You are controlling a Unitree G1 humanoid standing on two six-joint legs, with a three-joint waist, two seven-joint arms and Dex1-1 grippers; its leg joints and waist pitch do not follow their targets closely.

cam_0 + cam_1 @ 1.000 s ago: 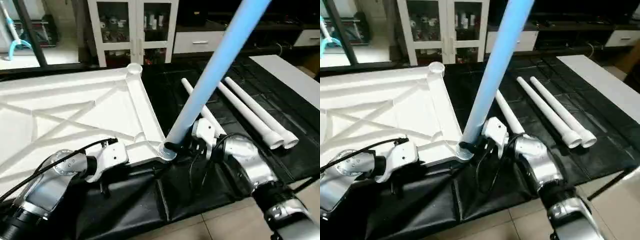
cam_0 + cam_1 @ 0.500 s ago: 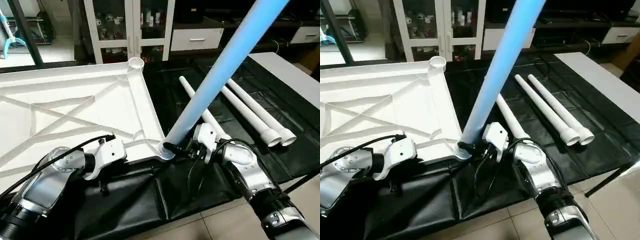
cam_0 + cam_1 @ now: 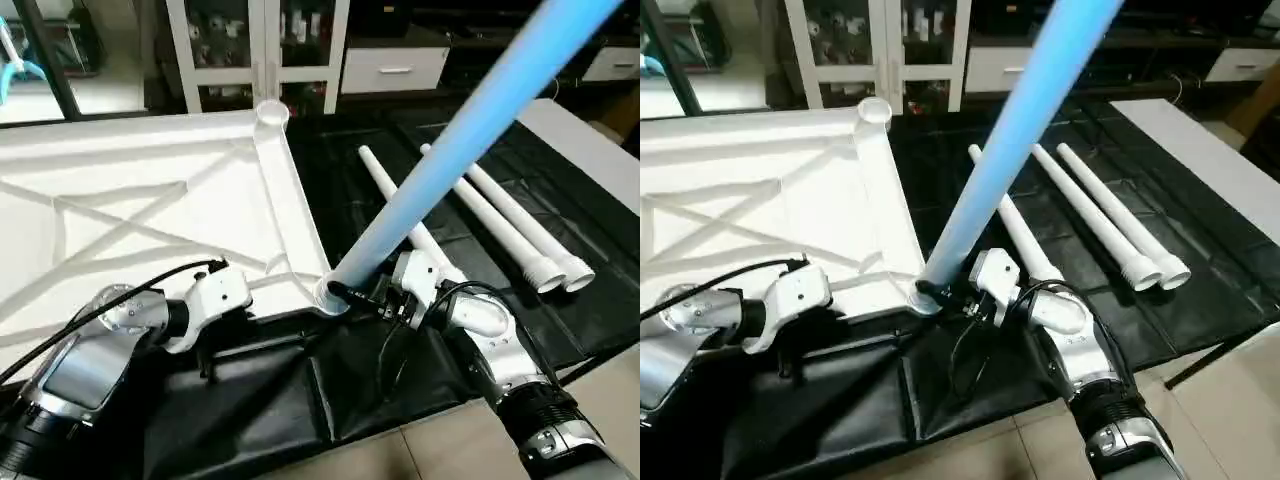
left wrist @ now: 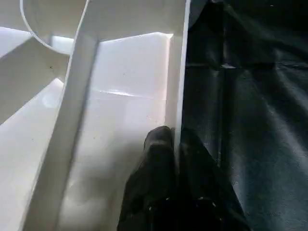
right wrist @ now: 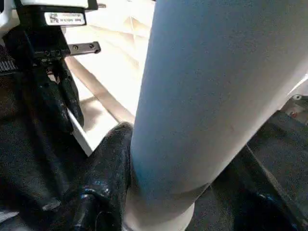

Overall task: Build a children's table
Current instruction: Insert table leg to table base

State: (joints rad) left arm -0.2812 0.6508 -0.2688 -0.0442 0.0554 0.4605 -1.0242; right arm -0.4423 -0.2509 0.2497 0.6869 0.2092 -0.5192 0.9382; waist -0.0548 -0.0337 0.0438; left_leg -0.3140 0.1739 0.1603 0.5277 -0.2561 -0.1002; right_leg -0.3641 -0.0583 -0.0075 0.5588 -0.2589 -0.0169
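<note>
Leg [image 3: 450,160] stands tilted in the near corner socket [image 3: 330,297] of the upside-down top [image 3: 150,200] on my black-covered surface [image 3: 350,390]. Right gripper [image 3: 372,296] fingers clasp its base; left gripper [image 4: 174,144] fingers pinch the top's thin rim. Three spare legs [image 3: 500,215] lie beside. Hollow plastic, probably light, stiff, slick, so I'd grip low near the socket.

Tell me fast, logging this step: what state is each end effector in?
Left end effector: closed on the table top's edge wall.
Right end effector: holding the leg at the corner socket.
</note>
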